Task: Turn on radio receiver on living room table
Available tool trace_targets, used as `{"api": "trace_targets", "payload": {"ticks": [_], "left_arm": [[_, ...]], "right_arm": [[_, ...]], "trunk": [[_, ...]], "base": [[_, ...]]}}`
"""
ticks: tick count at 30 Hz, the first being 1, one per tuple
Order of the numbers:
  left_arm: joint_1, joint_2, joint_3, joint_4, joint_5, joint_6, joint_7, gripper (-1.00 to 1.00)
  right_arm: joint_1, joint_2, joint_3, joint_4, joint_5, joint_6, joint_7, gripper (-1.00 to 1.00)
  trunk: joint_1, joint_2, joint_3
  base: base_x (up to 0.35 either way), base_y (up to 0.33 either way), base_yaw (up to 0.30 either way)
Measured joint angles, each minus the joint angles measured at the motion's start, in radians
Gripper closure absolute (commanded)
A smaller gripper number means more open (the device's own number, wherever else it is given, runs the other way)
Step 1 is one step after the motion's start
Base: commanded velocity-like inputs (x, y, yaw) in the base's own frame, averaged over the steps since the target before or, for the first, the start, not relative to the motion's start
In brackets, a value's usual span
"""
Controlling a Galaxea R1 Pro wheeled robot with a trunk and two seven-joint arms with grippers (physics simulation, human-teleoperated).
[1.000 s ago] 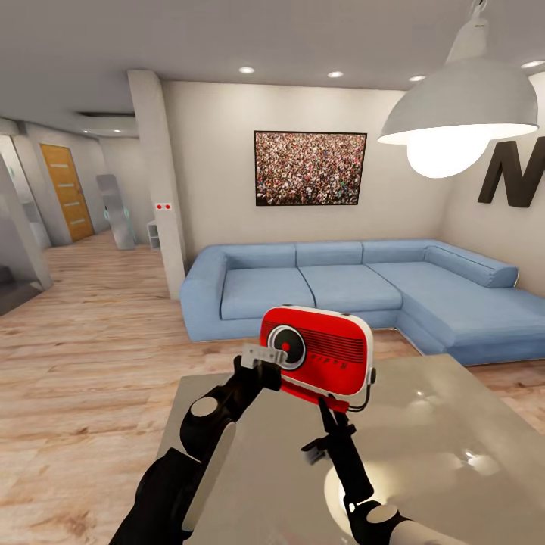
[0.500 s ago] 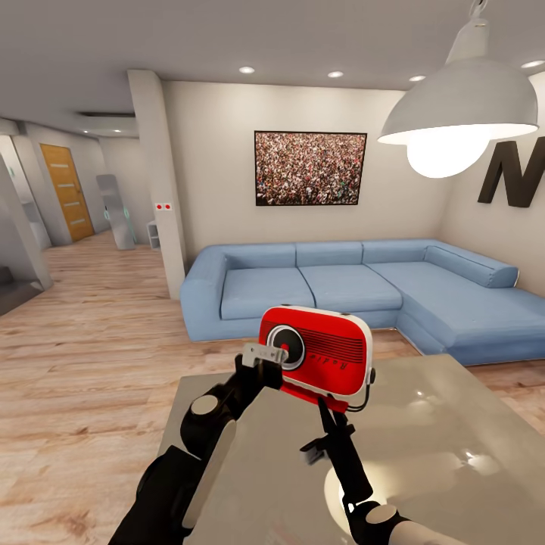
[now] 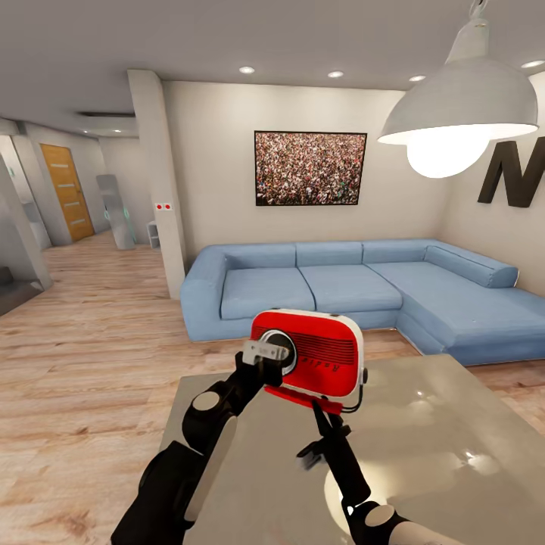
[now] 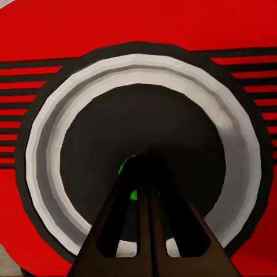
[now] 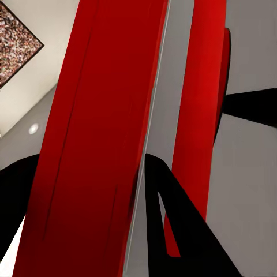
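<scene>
Radio receiver [image 3: 310,356]: red, white edge trim, held upside down above the near-left part of the glossy grey table [image 3: 446,431], tilted slightly, front toward the camera. Its handle is partly hidden behind the right arm.

Right gripper [image 3: 324,415] comes up from below and is clamped on the radio's lower edge; in the right wrist view one dark finger [image 5: 173,225] lies along the red body [image 5: 92,144], the other side cut off.

Left gripper [image 3: 266,354] is at the round dial, covering most of it in the head view. In the left wrist view its fingers [image 4: 147,219] are pressed together, tips at the dial's [image 4: 144,144] dark centre, a green spot partly hidden behind them.

Behind: blue sofa [image 3: 341,288], crowd picture [image 3: 310,168], pendant lamp [image 3: 462,106], letter N [image 3: 518,172] cut off at frame edge.
</scene>
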Motion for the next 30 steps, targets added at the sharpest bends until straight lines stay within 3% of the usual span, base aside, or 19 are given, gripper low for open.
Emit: {"api": "trace_targets", "payload": {"ticks": [20, 23, 28, 30], "left_arm": [[-0.007, 0.000, 0.003, 0.007, 0.002, -0.005, 0.006, 1.00], [-0.007, 0.000, 0.004, 0.006, 0.003, -0.005, 0.007, 1.00], [-0.007, 0.000, 0.004, 0.004, 0.003, -0.005, 0.011, 1.00], [-0.007, 0.000, 0.005, 0.004, 0.002, -0.005, 0.011, 1.00]], "right_arm": [[0.000, -0.001, 0.000, 0.003, -0.013, 0.000, 0.000, 1.00], [0.000, -0.001, 0.004, 0.004, -0.053, -0.001, 0.000, 1.00], [0.000, -0.003, -0.020, 0.007, -0.174, 0.000, 0.000, 1.00], [0.000, -0.004, -0.013, 0.007, -0.190, 0.000, 0.000, 1.00]], "trunk": [[0.000, 0.000, 0.000], [0.000, 0.000, 0.000], [0.000, 0.000, 0.000], [0.000, 0.000, 0.000]], "base": [[0.000, 0.000, 0.000], [0.000, 0.000, 0.000], [0.000, 0.000, 0.000], [0.000, 0.000, 0.000]]}}
